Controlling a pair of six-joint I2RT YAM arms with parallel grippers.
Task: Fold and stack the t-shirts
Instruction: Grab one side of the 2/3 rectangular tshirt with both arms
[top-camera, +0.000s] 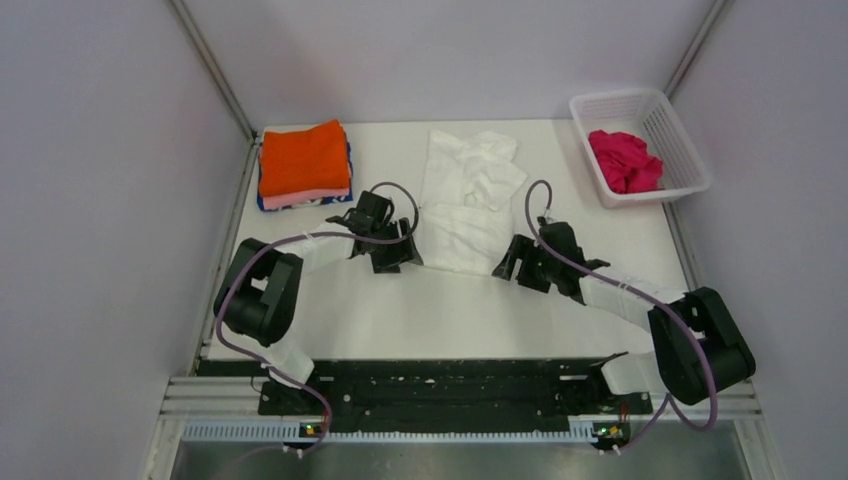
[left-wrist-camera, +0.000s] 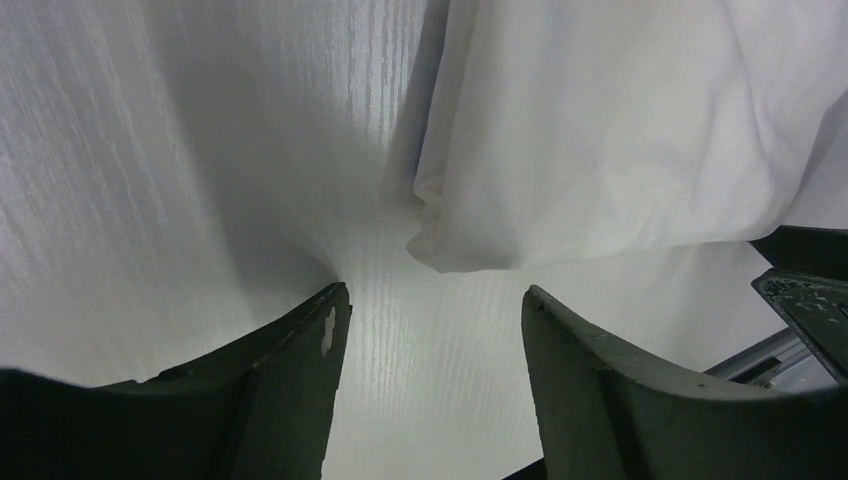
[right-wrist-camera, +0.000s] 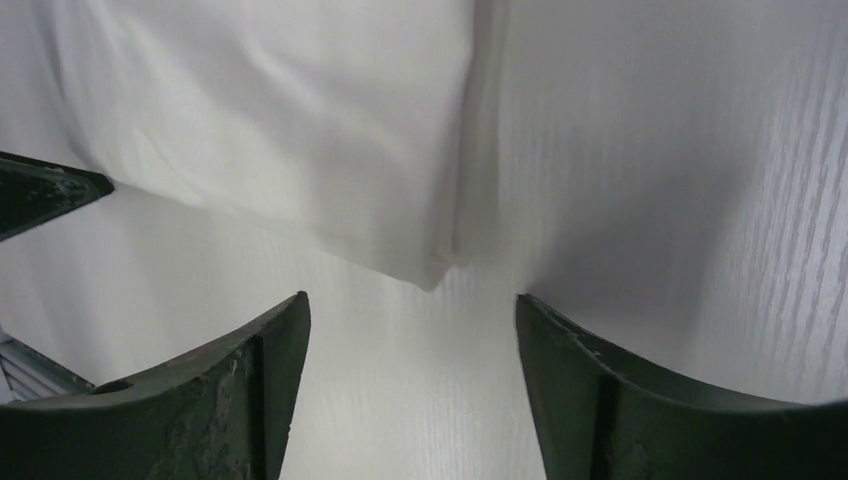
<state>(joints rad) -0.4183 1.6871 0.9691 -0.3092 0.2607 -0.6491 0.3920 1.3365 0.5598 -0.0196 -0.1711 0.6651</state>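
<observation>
A white t-shirt (top-camera: 466, 195) lies partly folded in the middle of the table; no print shows on it. My left gripper (top-camera: 408, 247) is open and empty at its near left corner (left-wrist-camera: 470, 245), just short of the cloth. My right gripper (top-camera: 505, 262) is open and empty at its near right corner (right-wrist-camera: 425, 262). A folded stack with an orange shirt (top-camera: 303, 157) on top, pink and blue below, sits at the back left. A magenta shirt (top-camera: 625, 160) lies crumpled in the white basket (top-camera: 690, 150).
The basket stands at the back right by the side wall. Grey walls close in the table on the left, back and right. Bare white table (top-camera: 440, 310) lies between the shirt and the arm bases.
</observation>
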